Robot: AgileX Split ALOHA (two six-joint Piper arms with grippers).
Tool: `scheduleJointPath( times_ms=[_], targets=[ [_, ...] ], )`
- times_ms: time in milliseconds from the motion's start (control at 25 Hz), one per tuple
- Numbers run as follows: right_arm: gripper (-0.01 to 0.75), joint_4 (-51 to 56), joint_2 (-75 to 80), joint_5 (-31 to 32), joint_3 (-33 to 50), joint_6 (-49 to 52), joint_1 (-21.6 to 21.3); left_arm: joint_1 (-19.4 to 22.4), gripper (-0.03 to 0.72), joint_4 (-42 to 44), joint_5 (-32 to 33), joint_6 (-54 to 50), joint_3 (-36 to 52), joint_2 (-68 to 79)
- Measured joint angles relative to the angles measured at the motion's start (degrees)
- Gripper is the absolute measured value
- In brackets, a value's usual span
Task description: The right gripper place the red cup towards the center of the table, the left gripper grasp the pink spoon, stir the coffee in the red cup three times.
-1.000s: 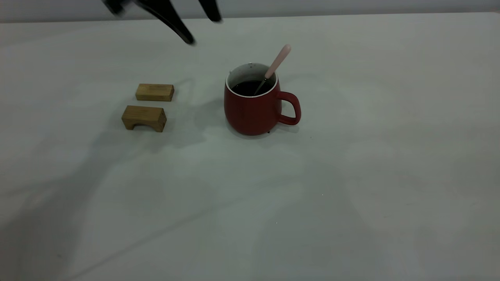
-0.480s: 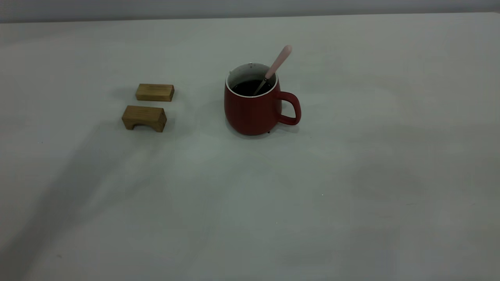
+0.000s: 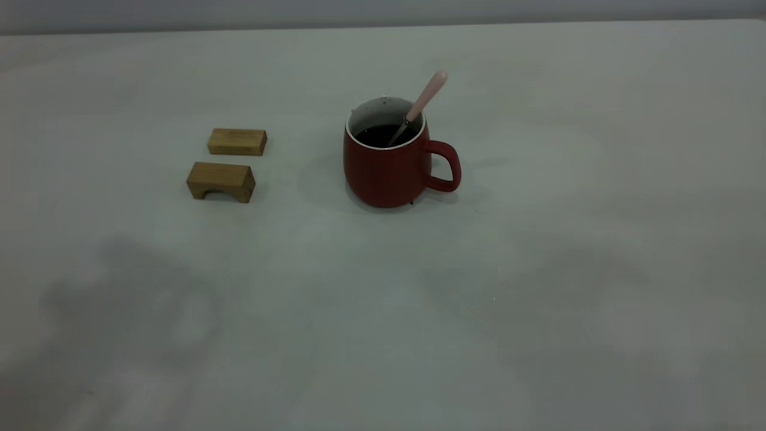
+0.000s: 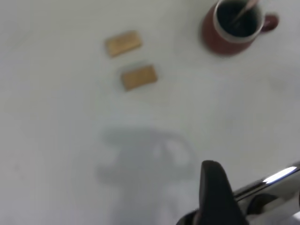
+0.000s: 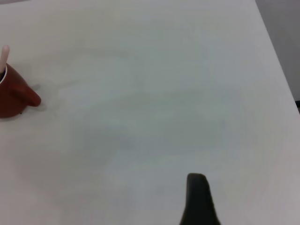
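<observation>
Red cup (image 3: pixel 388 169) stands near mid-counter (image 3: pixel 538 269), handle toward my right arm's side. Pink spoon (image 3: pixel 422 103) leans in the coffee (image 3: pixel 383 135), long axis tilted, handle tip up and over the rim on the cup handle's side. My left end effector (image 4: pixel 215 197) hangs high and well apart from the cup; of my right end effector (image 5: pixel 199 199) one finger shows. Finger spacing: cannot tell for either. Judgement: stirring looks finished, both arms retired.

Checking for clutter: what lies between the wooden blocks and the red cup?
Nothing: in the exterior view, only bare table separates the wooden blocks from the red cup.
</observation>
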Motion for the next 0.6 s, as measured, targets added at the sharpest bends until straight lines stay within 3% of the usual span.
scheduleJointPath(
  times_ms=[360,600],
  targets=[
    [0.584,0.00,0.00,0.00,0.00,0.00,0.00,0.15,0.492,0.84,3.07,-0.82,25.08,-32.04],
    [0.584,0.00,0.00,0.00,0.00,0.00,0.00,7.28,0.492,-0.27,5.03,-1.24,31.92,-48.87]
  ],
)
